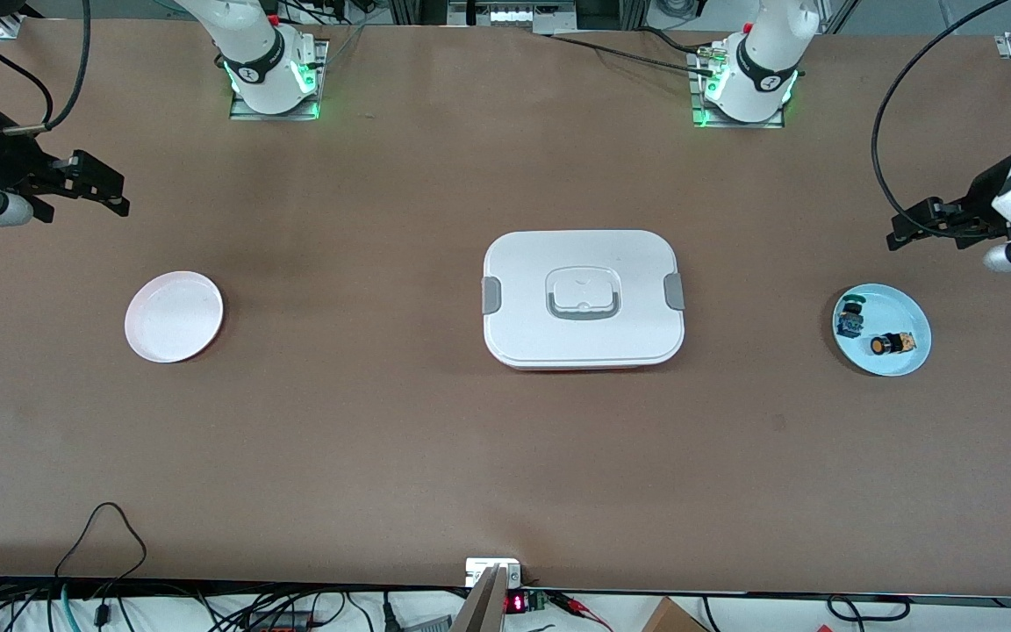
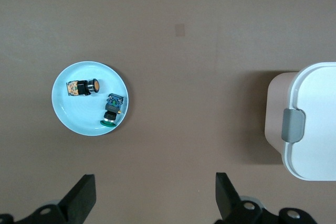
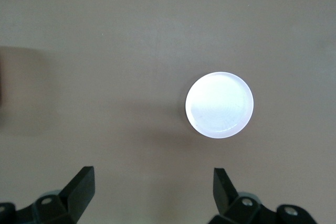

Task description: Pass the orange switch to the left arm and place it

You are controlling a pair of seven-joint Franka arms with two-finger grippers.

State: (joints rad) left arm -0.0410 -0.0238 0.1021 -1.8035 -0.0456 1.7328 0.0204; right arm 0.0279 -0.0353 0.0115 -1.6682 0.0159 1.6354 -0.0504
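The orange switch (image 1: 893, 343) lies on a pale blue plate (image 1: 905, 307) at the left arm's end of the table, beside a small dark switch with a green cap (image 1: 851, 319). It also shows in the left wrist view (image 2: 83, 87). The white lidded box (image 1: 583, 297) sits mid-table, and its end shows in the left wrist view (image 2: 310, 121). My left gripper (image 1: 902, 230) is open and empty, up in the air over bare table beside the blue plate (image 2: 71, 116). My right gripper (image 1: 111, 195) is open and empty, high over bare table beside the white plate (image 1: 174, 316).
The empty white plate, also in the right wrist view (image 3: 219, 105), lies at the right arm's end of the table. Bare brown table surrounds the box. Cables and electronics (image 1: 514, 601) run along the table edge nearest the front camera.
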